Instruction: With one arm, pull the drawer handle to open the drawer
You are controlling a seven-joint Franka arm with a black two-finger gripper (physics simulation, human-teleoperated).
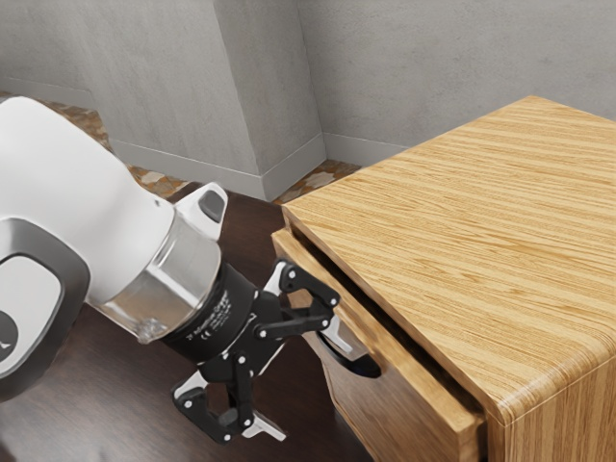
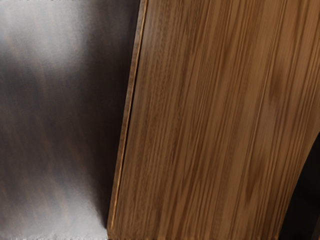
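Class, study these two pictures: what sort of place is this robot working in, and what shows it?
Probably a furnished indoor room, simulated: grey concrete-look walls with a white skirting board, a dark wooden tabletop, and a light striped-grain wooden cabinet whose drawer stands slightly open.

The only writing I can find is a few lines of small white lettering [image 1: 214, 325] on the black body of my claw [image 1: 306, 385], just behind the finger linkages in the exterior view. It is too small for me to make out any word or number.
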